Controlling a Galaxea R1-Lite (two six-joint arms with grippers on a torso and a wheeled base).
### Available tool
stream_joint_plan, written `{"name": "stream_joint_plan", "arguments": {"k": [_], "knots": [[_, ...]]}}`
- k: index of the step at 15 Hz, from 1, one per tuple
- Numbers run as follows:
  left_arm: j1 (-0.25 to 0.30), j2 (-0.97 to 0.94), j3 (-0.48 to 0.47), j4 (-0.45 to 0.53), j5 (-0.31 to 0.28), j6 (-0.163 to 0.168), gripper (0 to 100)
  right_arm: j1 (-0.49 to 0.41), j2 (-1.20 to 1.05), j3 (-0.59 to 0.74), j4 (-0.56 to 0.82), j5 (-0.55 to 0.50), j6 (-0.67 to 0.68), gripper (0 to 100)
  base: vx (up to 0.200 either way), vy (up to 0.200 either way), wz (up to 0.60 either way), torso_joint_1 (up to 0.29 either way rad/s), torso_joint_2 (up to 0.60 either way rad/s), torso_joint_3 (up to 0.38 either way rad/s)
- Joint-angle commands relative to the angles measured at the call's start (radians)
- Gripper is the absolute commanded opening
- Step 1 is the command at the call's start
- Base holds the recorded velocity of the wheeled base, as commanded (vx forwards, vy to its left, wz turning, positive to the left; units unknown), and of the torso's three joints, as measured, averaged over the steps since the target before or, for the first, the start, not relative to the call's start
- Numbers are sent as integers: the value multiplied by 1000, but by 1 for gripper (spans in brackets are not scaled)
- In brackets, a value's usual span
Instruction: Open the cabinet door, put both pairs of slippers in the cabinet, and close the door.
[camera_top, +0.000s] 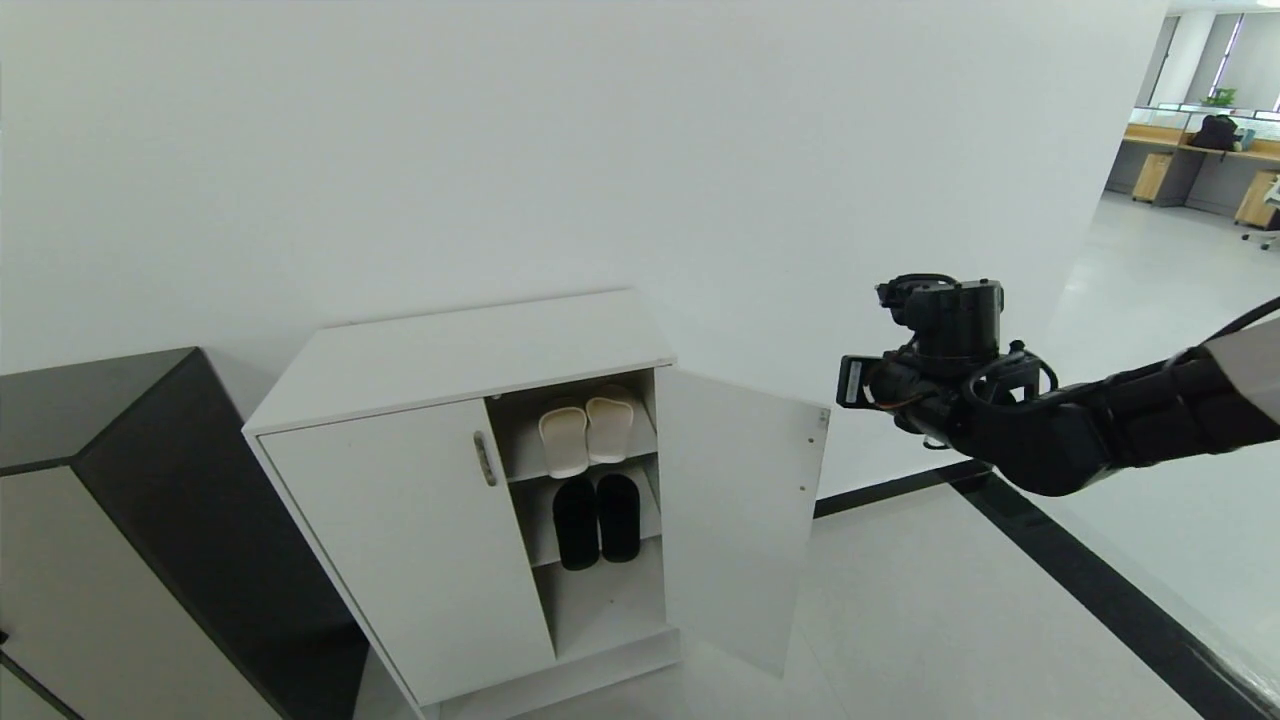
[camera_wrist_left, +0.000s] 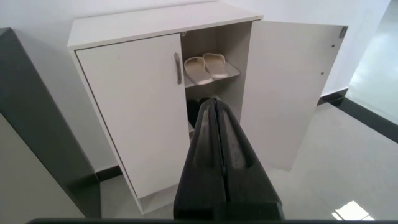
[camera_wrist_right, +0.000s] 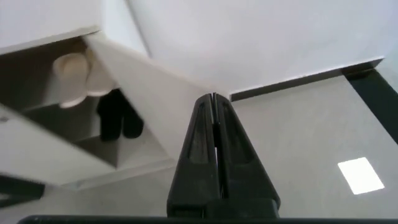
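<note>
At the far left a dark cabinet (camera_top: 150, 470) stands against the wall (camera_top: 640, 150), with its side close to the white cabinet (camera_top: 460, 350).

The left gripper (camera_wrist_left: 214, 101) hangs in front of the white cabinet and points at the open side. Its two fingers (camera_wrist_left: 202, 155) are pressed flat together with nothing between them.

The white cabinet's left door (camera_top: 400, 540) is shut, and a slim metal handle (camera_top: 485, 458) sits upright at its inner edge. To the right of it the compartment stands open.

Inside, the white slippers (camera_top: 587, 432) lie side by side on the top shelf (camera_top: 640, 445), reaching to its front edge. The black slippers (camera_top: 597, 518) lie side by side on the middle shelf (camera_top: 650, 510) just below, also out to the front edge. In the left wrist view the gripper hides most of the black pair.

The right door (camera_top: 740, 510) is swung wide, hinged at the cabinet's right edge, so that its inner face shows. Its free edge points out over the pale floor (camera_top: 900, 620).

The right gripper (camera_top: 852, 382) is held in the air just beyond the top outer corner of the open door, near it but not touching. From its own wrist view its fingers (camera_wrist_right: 200, 149) are closed tight against each other and hold nothing, with the open door and both pairs to the left.

A black strip (camera_top: 1080, 580) runs along the foot of the wall and across the floor at the right.
</note>
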Motion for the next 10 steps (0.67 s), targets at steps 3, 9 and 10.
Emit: {"name": "stream_joint_plan", "arguments": {"k": [3, 9, 10], "knots": [[0, 0, 0, 0, 0, 6, 0, -55, 156, -95, -29, 2, -2, 0, 0, 0, 0, 0, 0, 0], [0, 0, 0, 0, 0, 6, 0, -70, 259, -181, -29, 3, 0, 0, 0, 0, 0, 0, 0, 0], [0, 0, 0, 0, 0, 6, 0, -70, 277, -198, -29, 3, 1, 0, 0, 0, 0, 0, 0, 0]]}}
